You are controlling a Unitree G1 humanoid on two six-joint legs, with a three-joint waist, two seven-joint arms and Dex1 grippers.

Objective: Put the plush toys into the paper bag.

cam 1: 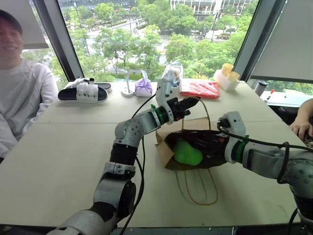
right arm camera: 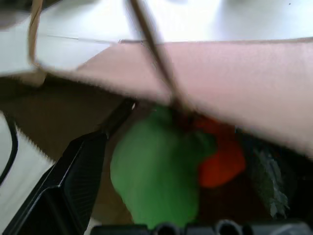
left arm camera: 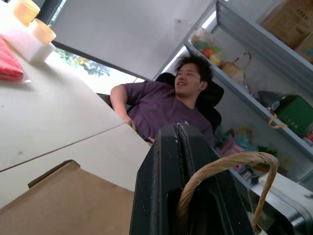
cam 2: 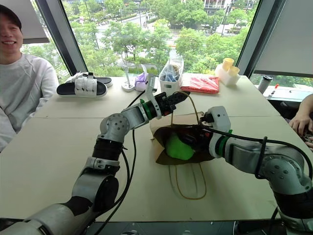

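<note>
Left eye view gives me the paper bag (cam 1: 193, 147) lying on its side on the tabletop (cam 1: 63, 161), mouth toward the robot, one string handle (cam 1: 199, 188) trailing flat on the near side. My left gripper (cam 1: 190, 104) hangs above the bag's far edge with its jaws pressed together on the other handle (left arm camera: 225, 169), which the left wrist view shows looping out from between the black fingers (left arm camera: 168, 181) and lifting the upper lip of the bag.

My right gripper (right arm camera: 166, 161) is at the bag mouth with its jaws spread wide and holding nothing. In the right wrist view the green plush toy (right arm camera: 154, 176) sits between them inside the bag, and the orange plush toy (right arm camera: 222, 156) lies just beside it, deeper in; that view is blurred, so I can't say whether a finger (right arm camera: 73, 181) touches the green one.

At the far side of the tabletop I see a red packet (cam 1: 200, 89), a purple cloth bundle (cam 1: 143, 87) and a black-and-white sandal (cam 1: 84, 92). A person in grey (cam 1: 22, 93) sits at the left edge.
</note>
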